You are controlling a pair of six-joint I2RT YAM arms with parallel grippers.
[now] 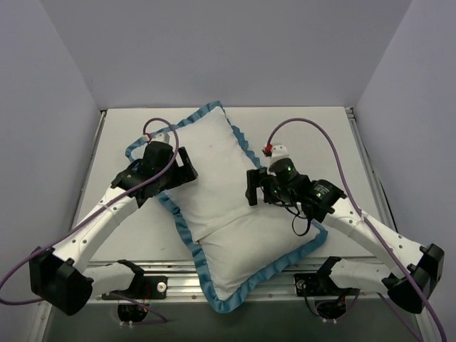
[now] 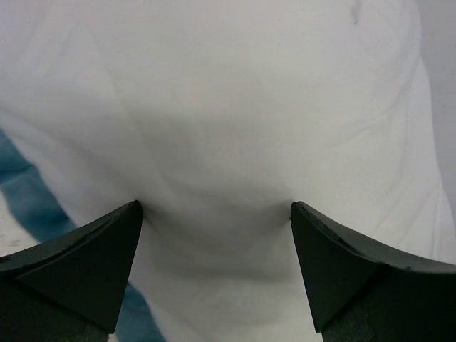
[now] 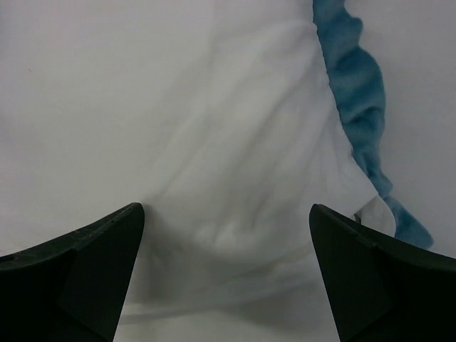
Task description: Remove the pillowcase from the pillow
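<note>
Top external view gives us the white fabric pillowcase with teal-blue ruffled edge (image 1: 242, 256) lying diagonally across the grey table (image 1: 328, 142), from far middle to near edge. Our left gripper (image 2: 214, 210) and right gripper (image 3: 226, 210) both stand spread wide, tips against white cloth, pinching nothing.

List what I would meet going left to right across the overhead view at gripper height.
left gripper, open → pillowcase, white side up → right gripper, open. The teal ruffle runs under or close beside the grippers, so it is left out.
</note>
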